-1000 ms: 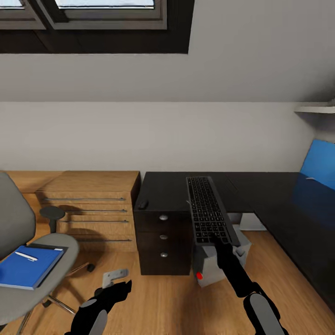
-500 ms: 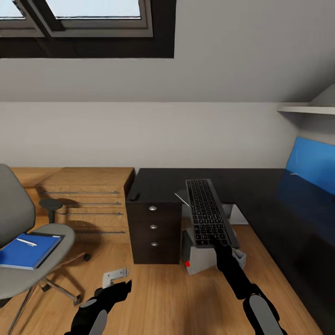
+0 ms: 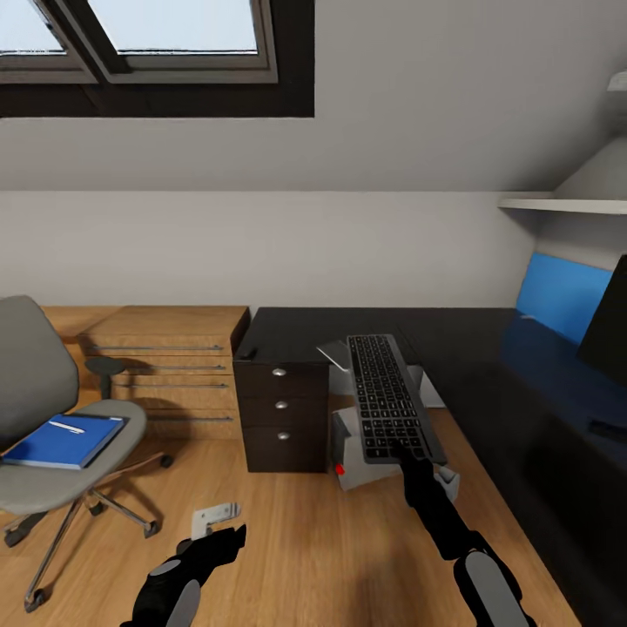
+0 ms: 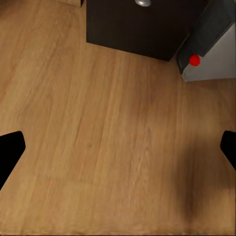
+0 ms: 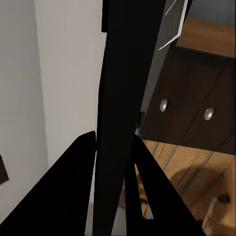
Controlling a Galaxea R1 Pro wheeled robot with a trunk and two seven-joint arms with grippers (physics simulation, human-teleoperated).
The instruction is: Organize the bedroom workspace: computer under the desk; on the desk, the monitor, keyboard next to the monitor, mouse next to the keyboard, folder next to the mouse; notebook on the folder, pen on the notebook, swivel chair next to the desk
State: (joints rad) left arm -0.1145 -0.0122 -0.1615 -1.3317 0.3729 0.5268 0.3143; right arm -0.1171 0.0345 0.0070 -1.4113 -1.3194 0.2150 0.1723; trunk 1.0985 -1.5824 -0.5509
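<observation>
The right end effector grips the slim silver-grey keyboard with dark keys by its near end, above the pale grey tower computer beside the glossy black bench. The left end effector hangs open (over bare floor).

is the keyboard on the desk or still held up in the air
Held up: the right gripper clamps the keyboard by its near end, above the computer, off the desk.

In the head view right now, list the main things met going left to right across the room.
swivel chair carrying the folder → wooden dresser → dark drawer unit → keyboard held in the right gripper → monitor
</observation>
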